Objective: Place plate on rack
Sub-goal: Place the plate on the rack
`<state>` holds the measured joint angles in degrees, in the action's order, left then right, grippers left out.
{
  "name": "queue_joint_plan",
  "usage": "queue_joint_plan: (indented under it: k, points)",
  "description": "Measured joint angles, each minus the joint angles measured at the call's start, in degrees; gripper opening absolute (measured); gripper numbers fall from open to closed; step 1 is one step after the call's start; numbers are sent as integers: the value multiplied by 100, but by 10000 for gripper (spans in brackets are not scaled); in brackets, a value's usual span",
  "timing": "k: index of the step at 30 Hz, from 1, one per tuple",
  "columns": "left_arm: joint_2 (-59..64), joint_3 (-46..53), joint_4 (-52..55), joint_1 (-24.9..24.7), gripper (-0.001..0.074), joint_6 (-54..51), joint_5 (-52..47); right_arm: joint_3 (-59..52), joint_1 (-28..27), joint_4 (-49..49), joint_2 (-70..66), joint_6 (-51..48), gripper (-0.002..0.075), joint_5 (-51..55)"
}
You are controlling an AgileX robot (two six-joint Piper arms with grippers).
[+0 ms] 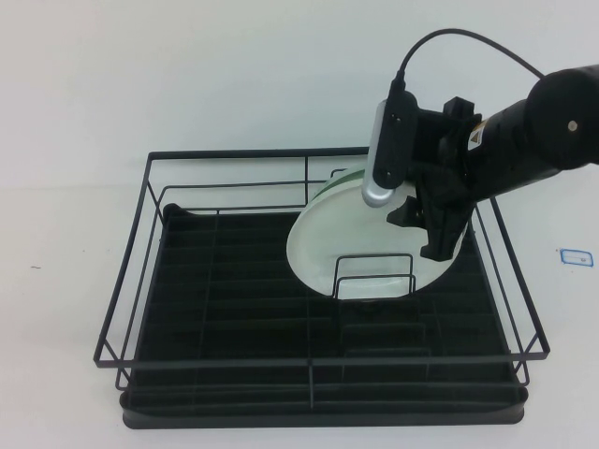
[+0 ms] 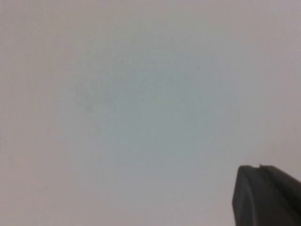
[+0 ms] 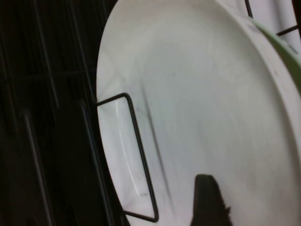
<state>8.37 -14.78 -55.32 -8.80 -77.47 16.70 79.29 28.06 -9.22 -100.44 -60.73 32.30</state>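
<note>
The white plate (image 1: pixel 351 243) stands tilted on edge in the right half of the black wire rack (image 1: pixel 234 281). It sits behind a wire divider loop (image 1: pixel 374 257) and leans back on a pale green plate (image 1: pixel 337 180). My right gripper (image 1: pixel 421 238) reaches in from the right and is open at the white plate's upper right rim. In the right wrist view one dark finger (image 3: pixel 207 202) lies over the plate's face (image 3: pixel 197 94), with the divider (image 3: pixel 141 160) and the green rim (image 3: pixel 294 61) beside it. A dark part of my left gripper (image 2: pixel 268 197) hangs over a bare pale surface, outside the high view.
The rack's left half and front hold only the ribbed tray and low wire dividers. Its tall wire frame (image 1: pixel 122 309) rings the tray. A small blue-edged label (image 1: pixel 576 254) lies on the white table to the right.
</note>
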Motion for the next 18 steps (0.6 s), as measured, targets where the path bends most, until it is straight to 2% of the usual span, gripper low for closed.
queue_joint_plan:
  k: [10, 18]
  points:
    - [0, 0, -9, 0, 0, 0, -3, 0, 0, 39, 303, 244, 439, 12]
    - [0, 0, -9, 0, 0, 0, -65, 0, 0, 162, 564, 570, 440, 511]
